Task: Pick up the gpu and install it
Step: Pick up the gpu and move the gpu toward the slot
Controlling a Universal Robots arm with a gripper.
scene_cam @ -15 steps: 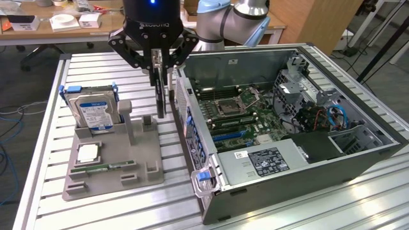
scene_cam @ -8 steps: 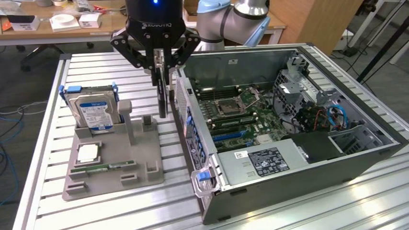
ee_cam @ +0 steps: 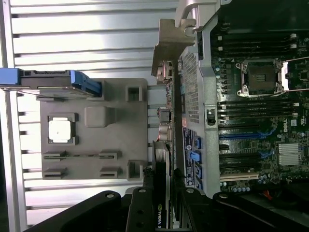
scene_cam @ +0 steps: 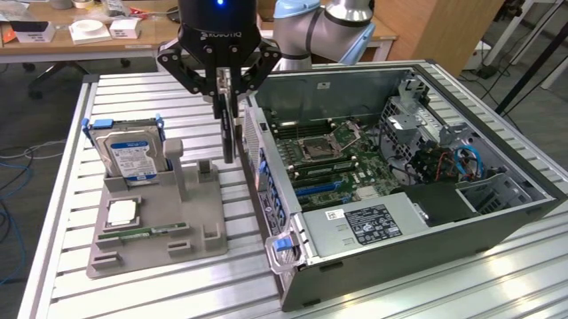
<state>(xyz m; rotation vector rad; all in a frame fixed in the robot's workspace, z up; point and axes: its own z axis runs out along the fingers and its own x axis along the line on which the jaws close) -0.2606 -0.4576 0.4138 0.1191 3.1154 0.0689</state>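
Clearance is narrow where we see the gpu (scene_cam: 229, 129), a thin dark flat card with a silvery metal bracket (ee_cam: 170, 46) at one end, hanging edge-down between the grey moulded parts tray (scene_cam: 199, 242) and the perforated end wall of the open black computer case (scene_cam: 426, 259), raised above the slatted aluminium counter (scene_cam: 177, 292). Black fingers (scene_cam: 188, 72) are pinched nearly together on its upper end. We view it edge-on, so its face is hard to make out, and we cannot tell whether it touches the case.
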